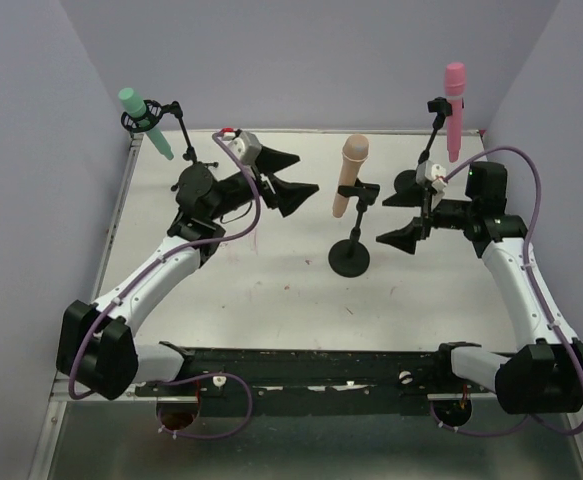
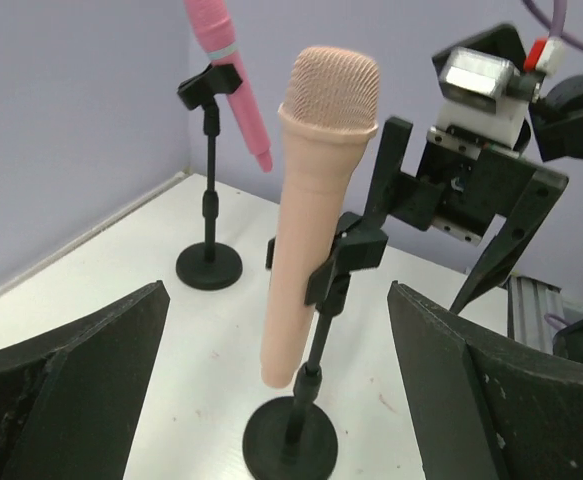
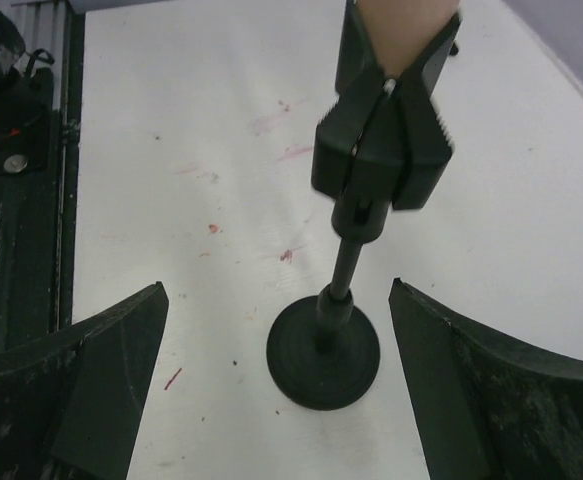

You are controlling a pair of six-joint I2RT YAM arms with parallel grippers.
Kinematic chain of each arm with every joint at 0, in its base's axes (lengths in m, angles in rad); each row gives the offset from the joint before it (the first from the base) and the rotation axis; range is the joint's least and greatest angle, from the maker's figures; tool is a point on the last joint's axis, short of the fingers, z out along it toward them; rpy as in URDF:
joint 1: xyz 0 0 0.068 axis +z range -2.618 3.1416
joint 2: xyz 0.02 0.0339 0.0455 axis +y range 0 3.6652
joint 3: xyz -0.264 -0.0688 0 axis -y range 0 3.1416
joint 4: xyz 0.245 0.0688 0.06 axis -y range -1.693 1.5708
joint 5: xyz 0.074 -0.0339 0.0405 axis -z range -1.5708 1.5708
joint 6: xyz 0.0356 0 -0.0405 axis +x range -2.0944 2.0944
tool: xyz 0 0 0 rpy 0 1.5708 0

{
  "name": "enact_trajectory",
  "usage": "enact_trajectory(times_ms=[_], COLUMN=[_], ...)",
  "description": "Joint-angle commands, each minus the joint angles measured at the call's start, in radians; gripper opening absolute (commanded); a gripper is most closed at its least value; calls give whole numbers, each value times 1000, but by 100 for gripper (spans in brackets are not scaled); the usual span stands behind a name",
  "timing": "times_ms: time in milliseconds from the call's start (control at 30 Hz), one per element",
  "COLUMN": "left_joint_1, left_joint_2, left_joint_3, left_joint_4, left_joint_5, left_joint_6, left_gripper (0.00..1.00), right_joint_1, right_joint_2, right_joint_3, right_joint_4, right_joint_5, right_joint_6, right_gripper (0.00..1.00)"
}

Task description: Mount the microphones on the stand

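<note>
Risk: the peach microphone point(image 2: 316, 220) sits in the clip point(image 2: 346, 255) of a small stand point(image 1: 350, 258), directly ahead of both grippers; a sideways sweep of either arm could tip the stand or knock the microphone out of the clip. Left gripper point(image 1: 293, 182) and right gripper point(image 1: 401, 218): jaws spread wide, holding and touching nothing. Teal microphone point(image 1: 143, 120) and pink microphone point(image 1: 454, 108) hang clipped well beyond the left and right gripper respectively

The peach mic point(image 1: 351, 172) on its stand point(image 1: 350, 258) rises mid-table, between our left gripper point(image 1: 301, 185) and right gripper point(image 1: 396, 218), apart from both. Toward the near edge we find the table point(image 1: 271, 300) bare. The teal mic point(image 1: 159, 142) crowds the far left corner, and the pink mic point(image 1: 454, 100) the far right.
</note>
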Motion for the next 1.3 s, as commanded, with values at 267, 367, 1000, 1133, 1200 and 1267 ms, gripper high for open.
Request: enact_trajectory(times_ms=[267, 367, 1000, 1133, 1200, 1267], left_joint_1=[84, 87, 86, 86, 87, 87], left_joint_2=[-316, -436, -743, -781, -807, -835], left_joint_3=[-332, -389, -435, -435, -447, -463], left_joint_4=[-208, -287, -552, -618, -646, -646], left_joint_5=[-70, -133, -285, -308, -320, -332], left_joint_6=[-17, 46, 207, 265, 288, 304], left_gripper=[98, 98, 98, 98, 98, 98], right_joint_1=[79, 97, 129, 90, 26, -57], right_joint_2=[114, 163, 240, 159, 115, 78], right_joint_3=[-201, -239, -221, -201, -213, -222], right_joint_4=[458, 732, 685, 494, 449, 448], right_joint_5=[33, 74, 56, 84, 73, 59], right_joint_6=[86, 284, 214, 85, 99, 131], right_gripper=[99, 93, 12, 8, 8, 7])
